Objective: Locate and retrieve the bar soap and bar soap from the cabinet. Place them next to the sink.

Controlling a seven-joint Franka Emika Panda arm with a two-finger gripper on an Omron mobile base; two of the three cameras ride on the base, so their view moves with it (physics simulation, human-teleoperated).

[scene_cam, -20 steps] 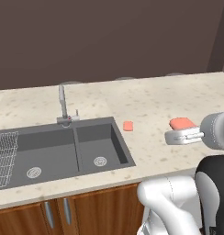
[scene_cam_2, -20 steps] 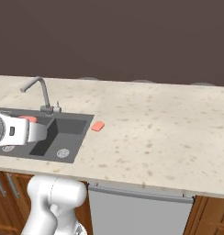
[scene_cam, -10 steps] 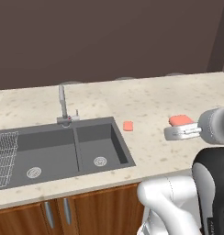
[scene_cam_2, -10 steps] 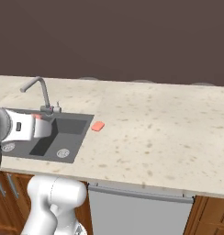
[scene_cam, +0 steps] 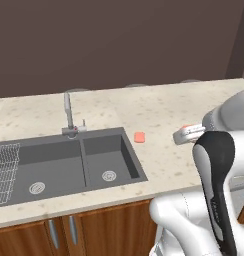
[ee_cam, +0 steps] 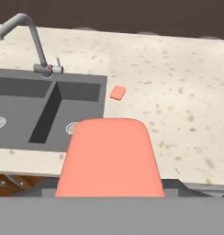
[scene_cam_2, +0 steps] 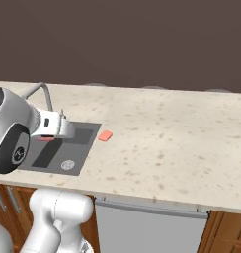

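My gripper is clamped on one bar soap. In the hand view the pink bar sits large at the bottom centre between my fingers. In the left base view just a sliver of pink shows at the gripper, above the counter, well right of the sink. In the right base view the gripper is in front of the sink, with a strip of pink under it.

The second bar soap lies flat on the counter just beside the sink's right rim, not touching it as far as I can tell. Same bar in the right base view and in the hand view, past the held one.

The faucet stands upright behind the divider between the two basins. A wire rack sits in the left basin. Wooden cabinet doors with short silver handles are under the counter.

No readable brands, labels or writing on the soaps or fixtures.
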